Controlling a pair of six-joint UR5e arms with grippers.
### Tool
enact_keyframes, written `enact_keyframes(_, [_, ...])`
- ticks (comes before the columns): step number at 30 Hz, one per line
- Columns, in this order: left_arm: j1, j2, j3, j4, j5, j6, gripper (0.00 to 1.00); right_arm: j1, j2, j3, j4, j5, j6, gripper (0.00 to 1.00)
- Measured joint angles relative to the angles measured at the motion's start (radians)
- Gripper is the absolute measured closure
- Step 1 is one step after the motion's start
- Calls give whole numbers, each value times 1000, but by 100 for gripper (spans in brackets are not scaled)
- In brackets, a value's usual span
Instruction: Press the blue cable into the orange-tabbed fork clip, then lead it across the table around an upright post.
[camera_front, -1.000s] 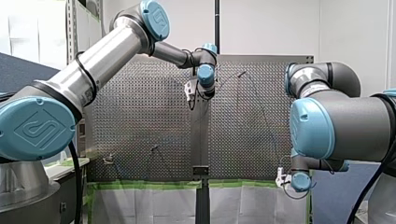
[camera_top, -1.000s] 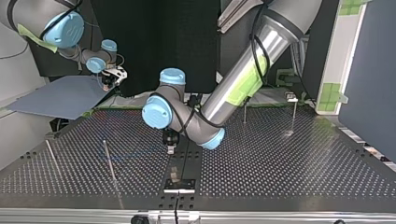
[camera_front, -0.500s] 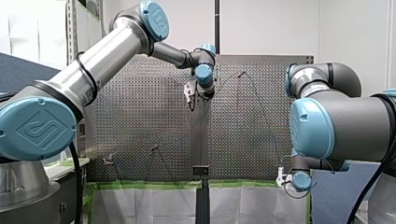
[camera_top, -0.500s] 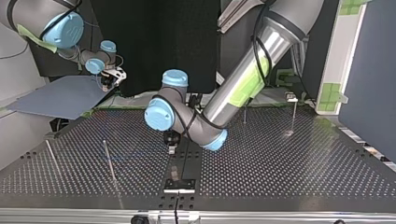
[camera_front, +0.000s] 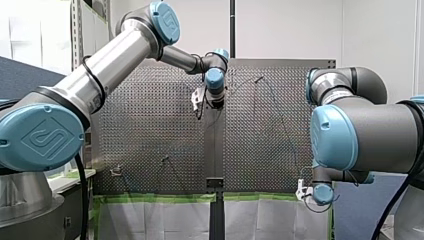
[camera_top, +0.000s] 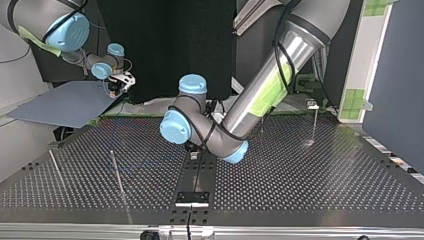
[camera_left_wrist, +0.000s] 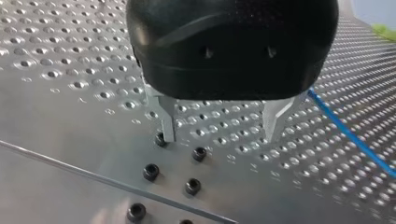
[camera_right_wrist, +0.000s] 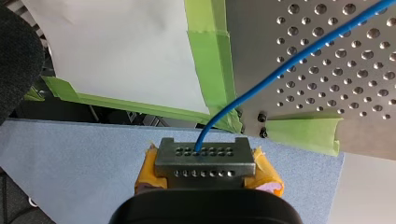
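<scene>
My left claw (camera_left_wrist: 220, 136), tapered metal fingers (camera_left_wrist: 167, 122) spread, empty, over dimpled perforated table (camera_left_wrist: 65, 56), my right claw (camera_right_wrist: 204, 156), yellow-padded, clamping a perforated metal block, the blue cable's end hidden inside.

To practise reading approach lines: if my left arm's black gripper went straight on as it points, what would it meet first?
Probably the perforated metal table, by the black screw heads. My left gripper is open; the blue cable lies outside one finger, off that line.
</scene>
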Motion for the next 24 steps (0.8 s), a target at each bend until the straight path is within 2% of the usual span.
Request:
enact_keyframes(4, [1,8,0,-38,-6,1,10,0,0,0,1,0,0,100])
enact_keyframes(13, [-7,52,-1,-78,-4,14,10,0,0,0,5,2,0,100])
enact_keyframes(24, [-34,130,0,-76,1,43,10,-1,0,-1,11,5,-3,100])
